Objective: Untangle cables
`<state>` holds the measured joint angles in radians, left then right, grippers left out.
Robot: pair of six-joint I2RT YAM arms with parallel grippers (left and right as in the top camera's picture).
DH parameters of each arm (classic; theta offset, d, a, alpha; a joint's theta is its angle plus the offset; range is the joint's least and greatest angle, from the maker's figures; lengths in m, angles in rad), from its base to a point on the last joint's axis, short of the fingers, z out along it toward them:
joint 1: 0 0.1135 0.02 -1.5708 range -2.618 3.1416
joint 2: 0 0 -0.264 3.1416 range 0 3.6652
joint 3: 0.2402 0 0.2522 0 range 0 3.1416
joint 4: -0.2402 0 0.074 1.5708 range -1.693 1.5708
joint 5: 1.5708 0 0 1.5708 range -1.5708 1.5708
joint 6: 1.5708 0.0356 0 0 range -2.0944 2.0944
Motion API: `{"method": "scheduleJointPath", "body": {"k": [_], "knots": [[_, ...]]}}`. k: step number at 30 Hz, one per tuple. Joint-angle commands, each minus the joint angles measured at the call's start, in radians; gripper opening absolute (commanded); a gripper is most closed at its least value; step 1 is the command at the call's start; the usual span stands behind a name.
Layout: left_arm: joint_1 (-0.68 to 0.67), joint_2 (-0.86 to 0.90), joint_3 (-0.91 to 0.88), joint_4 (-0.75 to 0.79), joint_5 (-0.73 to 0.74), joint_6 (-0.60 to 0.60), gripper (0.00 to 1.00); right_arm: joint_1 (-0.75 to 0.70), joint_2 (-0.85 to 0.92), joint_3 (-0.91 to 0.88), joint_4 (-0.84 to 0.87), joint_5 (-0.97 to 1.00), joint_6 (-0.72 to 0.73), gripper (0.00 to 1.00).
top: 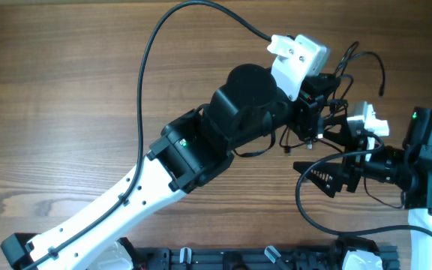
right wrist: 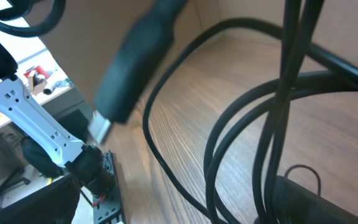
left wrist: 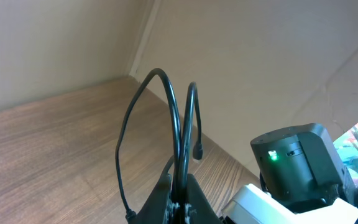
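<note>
Cables (left wrist: pixel 180 158) loop upward, pinched between the left gripper's (left wrist: pixel 179 200) fingers. Right gripper (top: pixel 325 176) nearby; grip unclear.

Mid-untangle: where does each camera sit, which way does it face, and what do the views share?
Overhead: above the table, looking straight down on the left arm and right arm.
Left wrist: behind the left end effector, which pinches the cables; faces along the table toward the wall; the right arm shows.
Right wrist: close against the cables, facing across the table; nothing of its own body clearly seen.
Shared: all three see the cables.
</note>
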<state>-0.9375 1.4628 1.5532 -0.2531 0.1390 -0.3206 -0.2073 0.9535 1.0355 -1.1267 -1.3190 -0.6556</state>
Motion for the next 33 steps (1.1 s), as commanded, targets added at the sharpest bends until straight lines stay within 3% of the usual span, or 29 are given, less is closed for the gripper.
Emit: {"method": "scheduleJointPath", "body": {"k": [1, 9, 22, 28, 33], "knots": [[0.019, 0.003, 0.018, 0.024, -0.050, -0.002, 0.04, 0.005, -0.001, -0.003, -0.022, 0.030, 0.005, 0.98], [0.148, -0.040, 0.018, 0.079, -0.061, -0.002, 0.04, 0.005, -0.001, -0.003, -0.136, 0.299, 0.013, 0.97], [0.289, -0.166, 0.018, 0.005, -0.060, -0.002, 0.04, 0.005, 0.010, -0.003, -0.117, 0.309, 0.041, 0.96], [0.289, -0.166, 0.018, -0.060, 0.047, 0.002, 0.04, 0.005, 0.010, -0.003, 0.069, 0.309, 0.312, 0.96], [0.289, -0.165, 0.018, -0.081, 0.254, 0.003, 0.04, 0.005, 0.010, -0.003, 0.293, 0.308, 0.559, 0.97]]}}
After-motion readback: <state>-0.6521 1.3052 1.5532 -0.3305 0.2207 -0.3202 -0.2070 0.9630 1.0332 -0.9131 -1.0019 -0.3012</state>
